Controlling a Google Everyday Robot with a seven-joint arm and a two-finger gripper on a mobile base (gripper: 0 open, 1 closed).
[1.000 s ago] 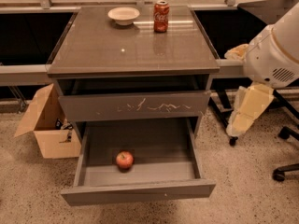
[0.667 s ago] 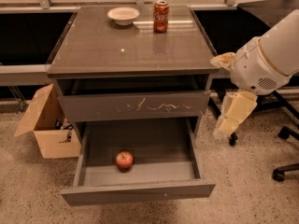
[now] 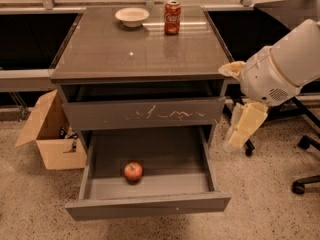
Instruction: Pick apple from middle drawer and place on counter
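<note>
Camera view: apple (image 3: 133, 171) in open middle drawer (image 3: 150, 205); gripper (image 3: 244, 129) right of it.

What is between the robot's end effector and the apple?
In the camera view, the end effector hangs outside the open middle drawer. Only that drawer's nearest side wall and some bare drawer floor lie between it and the apple.

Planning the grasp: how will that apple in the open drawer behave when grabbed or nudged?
Round and loose on the middle drawer's flat floor, the apple would probably roll if nudged. Its smooth skin may slip, though it looks firm. The claw hangs off to the right, outside the drawer.
</note>
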